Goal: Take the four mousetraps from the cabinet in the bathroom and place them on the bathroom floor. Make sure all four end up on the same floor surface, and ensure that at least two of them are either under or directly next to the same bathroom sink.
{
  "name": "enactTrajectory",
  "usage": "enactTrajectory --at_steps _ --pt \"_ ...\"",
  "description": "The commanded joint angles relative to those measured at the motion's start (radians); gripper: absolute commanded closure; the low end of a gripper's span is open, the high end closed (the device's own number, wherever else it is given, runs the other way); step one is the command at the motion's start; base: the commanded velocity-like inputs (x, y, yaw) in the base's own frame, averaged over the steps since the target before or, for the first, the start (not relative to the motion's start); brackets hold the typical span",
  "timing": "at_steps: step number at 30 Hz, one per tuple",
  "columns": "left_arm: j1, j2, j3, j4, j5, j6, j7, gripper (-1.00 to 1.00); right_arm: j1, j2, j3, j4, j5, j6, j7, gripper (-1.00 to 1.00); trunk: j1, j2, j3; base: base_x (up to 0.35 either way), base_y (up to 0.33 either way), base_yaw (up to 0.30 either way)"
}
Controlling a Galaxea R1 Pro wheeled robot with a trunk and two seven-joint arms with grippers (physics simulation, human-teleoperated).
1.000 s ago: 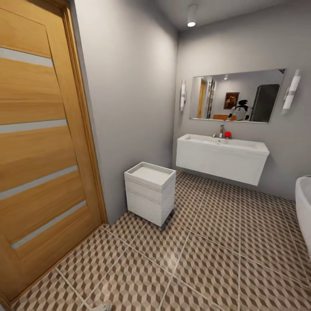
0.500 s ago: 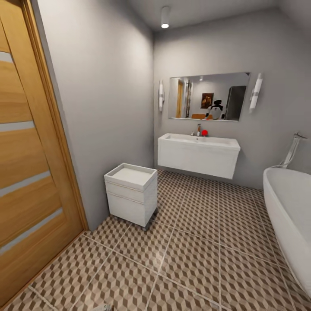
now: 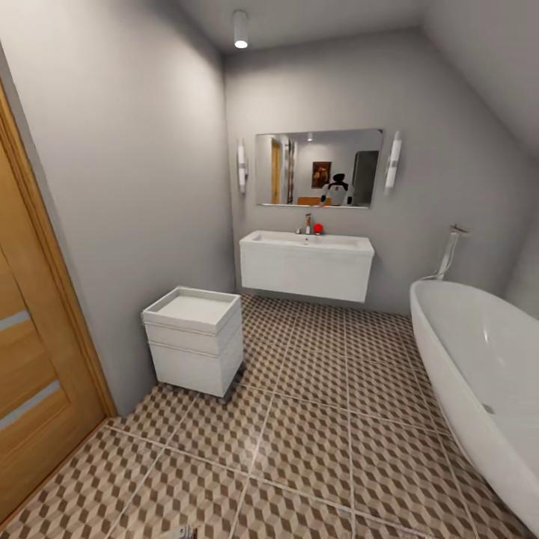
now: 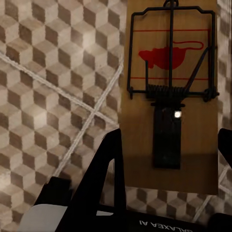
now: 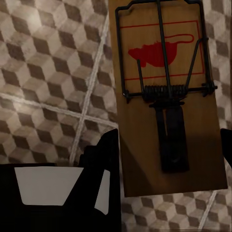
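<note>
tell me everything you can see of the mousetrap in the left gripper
The mousetrap is a flat tan wooden board with a red mouse print inside thin red lines, a dark wire bar, a coiled spring and a dark metal tab. It sits between the left gripper's dark fingers, held above the cube-patterned floor tiles.

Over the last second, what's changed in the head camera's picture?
Only the view turned right: the orange wooden door slid toward the left edge and the white oval bathtub came in. The white sink vanity, small white drawer unit and cube-patterned tile floor kept their places.
</note>
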Motion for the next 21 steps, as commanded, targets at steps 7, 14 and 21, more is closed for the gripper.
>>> enactTrajectory --at_steps 7,14,21 --pt "-0.001 0.006 -0.01 0.0 0.008 0.003 0.004 1.0 -0.001 0.0 -0.008 0.002 0.009 0.001 0.001 1.0 0.0 -0.001 -0.001 0.196 0.0 -0.3" --pt "-0.001 0.008 -0.011 0.0 0.008 0.003 0.003 1.0 -0.001 0.0 -0.007 0.002 0.009 0.001 0.0 1.0 0.0 -0.001 -0.001 0.31 0.0 -0.3" --pt "-0.001 0.008 -0.011 0.001 0.008 0.003 0.003 1.0 -0.001 0.0 -0.008 0.002 0.009 0.002 0.0 1.0 0.0 -0.001 -0.001 0.319 0.0 -0.29"
